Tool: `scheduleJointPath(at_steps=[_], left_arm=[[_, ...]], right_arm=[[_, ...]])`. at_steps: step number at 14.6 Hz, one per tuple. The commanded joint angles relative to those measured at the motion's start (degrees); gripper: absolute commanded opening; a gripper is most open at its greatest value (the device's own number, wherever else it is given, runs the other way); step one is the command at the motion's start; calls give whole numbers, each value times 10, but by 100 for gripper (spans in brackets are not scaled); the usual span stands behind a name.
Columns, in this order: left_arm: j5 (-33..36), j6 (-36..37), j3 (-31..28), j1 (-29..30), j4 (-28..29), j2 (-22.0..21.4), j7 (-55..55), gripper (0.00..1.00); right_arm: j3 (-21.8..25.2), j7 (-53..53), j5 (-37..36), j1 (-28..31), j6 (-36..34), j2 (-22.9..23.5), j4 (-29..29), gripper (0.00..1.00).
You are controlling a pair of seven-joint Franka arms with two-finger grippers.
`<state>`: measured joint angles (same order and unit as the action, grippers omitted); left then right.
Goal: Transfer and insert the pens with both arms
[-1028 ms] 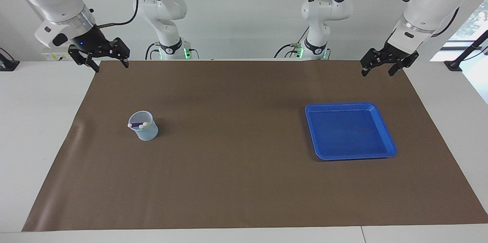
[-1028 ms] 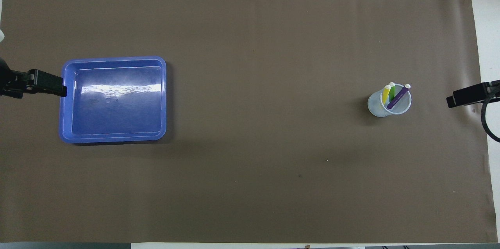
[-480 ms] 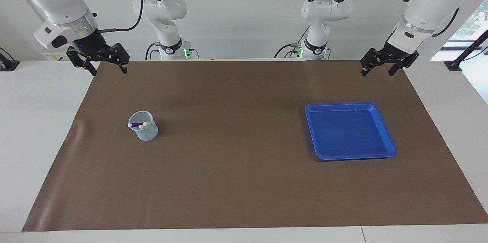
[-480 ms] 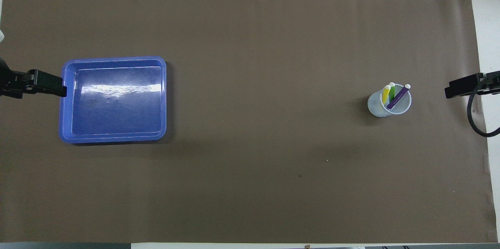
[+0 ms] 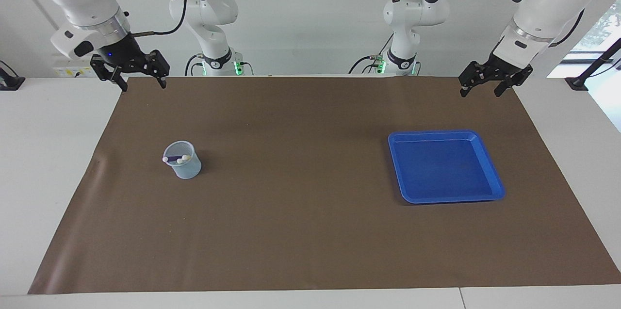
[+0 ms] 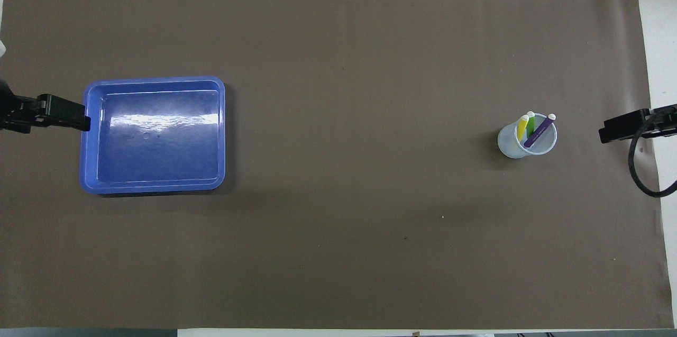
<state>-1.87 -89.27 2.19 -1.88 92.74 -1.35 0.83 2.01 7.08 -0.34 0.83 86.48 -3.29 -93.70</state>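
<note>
Both end effectors released: right end effector [image 5: 139, 82] upper left, left end effector [image 5: 480, 88] upper right. Advise vertical descent onto pens [image 6: 531, 128] in cup [image 5: 183, 160].

Only two things stand on the brown mat [image 5: 301, 231] — a clear cup [image 5: 183, 160] holding three upright pens [image 6: 533, 128], and, well apart toward the left arm's end, a shallow blue tray [image 5: 490, 168]. Between them the mat lies open — room to pass.
</note>
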Motion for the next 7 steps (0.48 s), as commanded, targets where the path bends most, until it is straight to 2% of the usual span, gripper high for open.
scheduleJointPath(at_steps=[1,5,7], left_arm=[[7,-13,0,2,18,-13,-2,100],[7,-14,0,2,18,-13,-2,100],[7,-13,0,-2,20,-14,-2,100]], right_arm=[[2,-13,-12,-1,-3,-19,-22,100],[3,-13,-11,-1,-7,-11,-9,100],[3,-14,-10,-3,-33,2,22,100]])
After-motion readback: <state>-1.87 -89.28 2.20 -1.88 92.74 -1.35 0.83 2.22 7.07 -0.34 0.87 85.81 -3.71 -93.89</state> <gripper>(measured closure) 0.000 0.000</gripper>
